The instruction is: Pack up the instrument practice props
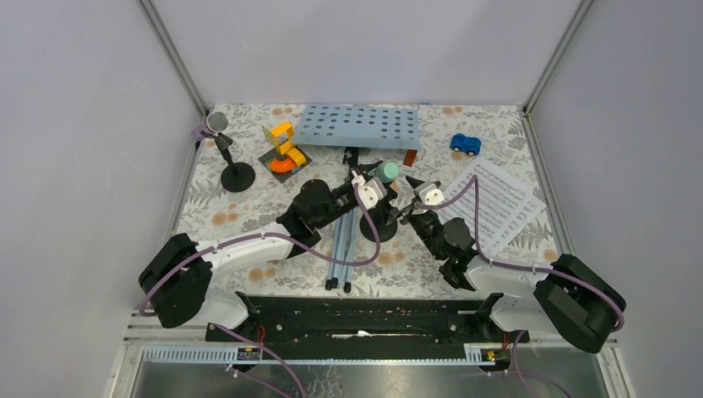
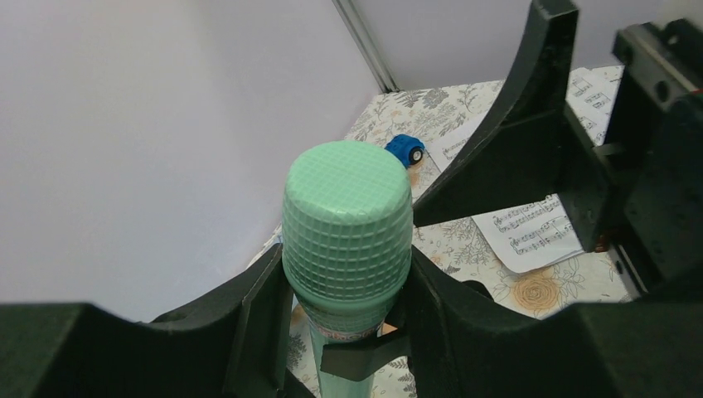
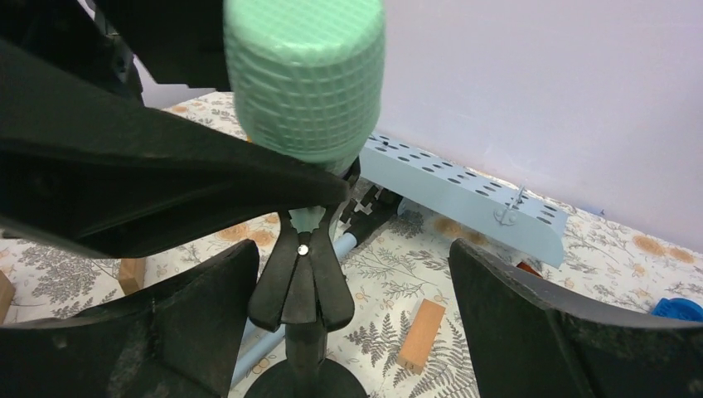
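The mint-green toy microphone (image 1: 386, 172) stands in a black round-based mic holder (image 1: 377, 225) at mid table. My left gripper (image 2: 348, 290) is shut on its head (image 2: 346, 220), one finger on each side. My right gripper (image 3: 356, 332) is open, its fingers (image 3: 199, 323) wide on either side of the holder's clip (image 3: 303, 282), not touching it. The purple glitter microphone (image 1: 217, 124) stands in the second holder (image 1: 238, 177) at back left. The pale blue music rack (image 1: 359, 126) lies at the back, its tripod legs (image 1: 344, 249) stretched toward me. The sheet-music pages (image 1: 497, 203) lie at right.
A small blue toy car (image 1: 465, 144) sits at back right. Orange and yellow blocks (image 1: 284, 149) stand left of the rack. A brown wooden block (image 3: 420, 332) lies beside the holder's base (image 3: 303, 385). Grey walls close in the back and both sides.
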{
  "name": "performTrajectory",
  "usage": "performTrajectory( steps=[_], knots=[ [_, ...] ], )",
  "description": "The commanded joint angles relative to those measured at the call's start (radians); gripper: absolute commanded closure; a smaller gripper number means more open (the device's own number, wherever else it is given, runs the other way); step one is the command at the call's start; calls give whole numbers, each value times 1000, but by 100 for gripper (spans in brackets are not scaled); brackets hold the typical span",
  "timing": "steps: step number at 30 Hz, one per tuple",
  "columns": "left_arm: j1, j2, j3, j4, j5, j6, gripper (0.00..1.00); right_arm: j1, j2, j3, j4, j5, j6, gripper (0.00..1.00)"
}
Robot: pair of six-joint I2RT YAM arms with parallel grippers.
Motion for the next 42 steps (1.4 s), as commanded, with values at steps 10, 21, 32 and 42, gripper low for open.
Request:
performTrajectory(
  steps=[10,21,32,42],
  knots=[
    [-4,-23,8,10,18,-10,96,-119,46,58,-34,-232,62,16],
    [-11,-21,9,2,12,-5,97,-120,15,22,-48,-251,56,40],
    [-13,-38,25,-8,-42,9,99,-119,14,12,-46,-220,52,100],
    [49,-66,211,-87,-207,56,100,-118,12,-20,-38,-233,45,100]
  ],
)
